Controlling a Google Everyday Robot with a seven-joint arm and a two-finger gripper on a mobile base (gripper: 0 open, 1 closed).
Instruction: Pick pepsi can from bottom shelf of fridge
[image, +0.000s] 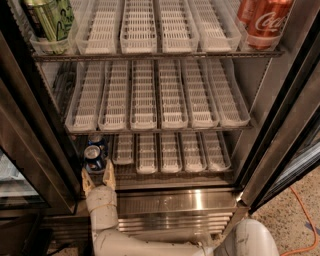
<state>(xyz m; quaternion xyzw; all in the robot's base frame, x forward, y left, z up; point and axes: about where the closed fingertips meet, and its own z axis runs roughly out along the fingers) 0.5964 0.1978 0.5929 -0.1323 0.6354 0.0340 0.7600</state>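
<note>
**Pepsi can (94, 158) sitting right in front of the end effector, grab not happening yet**

Pepsi can is standing upright on the bottom shelf (165, 176) of the fridge (280, 130), just beyond the fingertips of the end effector (98, 179) and pretty much in line with it. The end effector is hanging low at the front lip of that shelf, coming in from below. Its two fingers (109, 174) are spread wide, with nothing between them. From this angle the tips are looking close to the can's base, but I can't tell whether they're touching it.

My read is that we're sitting in the approach step, right before the grasp. Next move, I'm guessing, is pushing straight forward so the fingers are straddling the can body, then closing and pulling it back over the ledge.

A few things I'm watching:
- The white lane trays (170, 150) are lying off to the end effector's right, so that side is looking tight.
- There's a second blue Pepsi can directly behind the can.
- The green can (50, 20) and the red Coca-Cola can (262, 22) are sitting way up on the top rack, far above the end effector, so no mix-up risk.
</note>
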